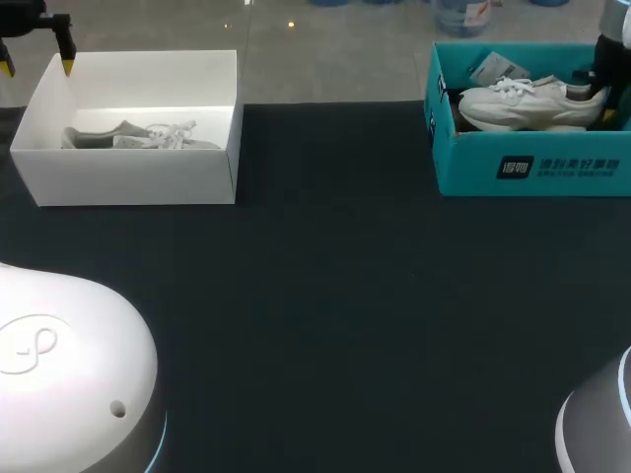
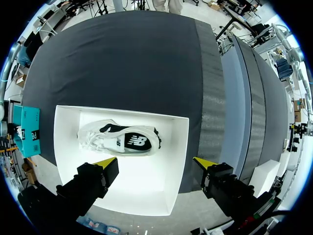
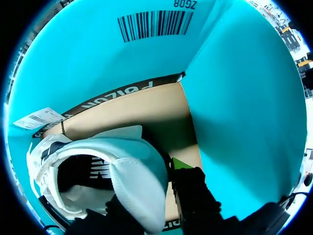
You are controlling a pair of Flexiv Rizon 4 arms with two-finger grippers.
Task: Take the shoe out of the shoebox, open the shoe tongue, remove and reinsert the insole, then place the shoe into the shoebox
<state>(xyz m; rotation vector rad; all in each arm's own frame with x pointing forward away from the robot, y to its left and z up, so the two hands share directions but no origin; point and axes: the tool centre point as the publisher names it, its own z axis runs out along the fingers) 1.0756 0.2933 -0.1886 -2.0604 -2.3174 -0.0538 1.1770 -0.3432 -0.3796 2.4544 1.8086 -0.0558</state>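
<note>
The right gripper [image 3: 151, 192] pinches the shoe [image 1: 527, 101] by its padded heel, one finger inside the collar and one outside, within the teal cardboard box [image 1: 532, 166]. The shoe is white, smooth and laced. The left gripper [image 2: 155, 162] hangs wide open and holds nothing, over a white box [image 2: 66, 147].

Counting shoes: two, logging black-and-white shoe [image 2: 120, 139] and white shoe [image 1: 527, 101] | counting shoeboxes: two, logging white shoebox [image 1: 138, 177] and teal shoebox [image 1: 532, 168] | counting shoes per shoebox: one each | counting barcode labels: one, logging barcode label [image 3: 155, 24] | counting tables: one, logging dark table [image 1: 335, 296]
</note>
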